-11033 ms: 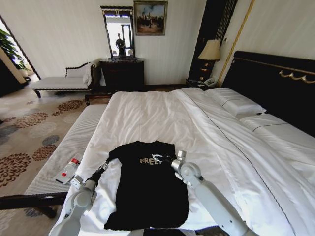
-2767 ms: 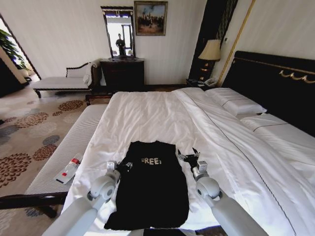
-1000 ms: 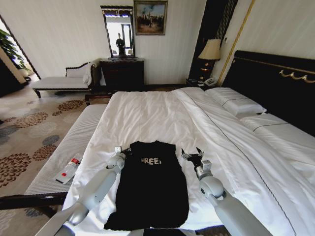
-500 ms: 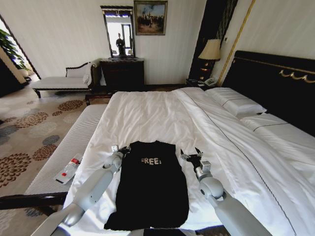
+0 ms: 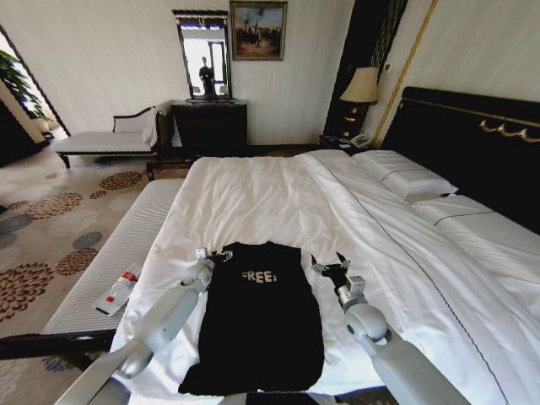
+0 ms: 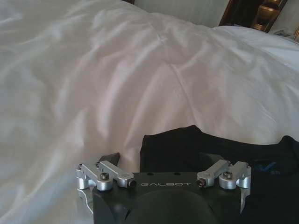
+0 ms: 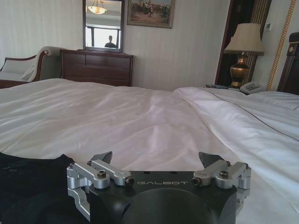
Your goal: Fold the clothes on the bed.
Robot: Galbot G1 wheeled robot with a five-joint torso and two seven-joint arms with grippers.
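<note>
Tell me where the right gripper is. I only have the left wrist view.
Observer: The right gripper is open over the bed, beside the shirt's right shoulder and apart from it.
Operator: How does the whole shirt lie?
Observer: In the head view it is a flat, narrow rectangle with no sleeves sticking out.
Operator: Which side is up?
Observer: The white "FREE!" lettering faces up, near the collar end.

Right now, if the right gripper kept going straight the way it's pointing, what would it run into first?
Probably nothing soon. The right gripper, fingers open, points up the bed beside the black T-shirt. It would likely skim the white duvet toward the far edge, though its height above it is unclear.
</note>
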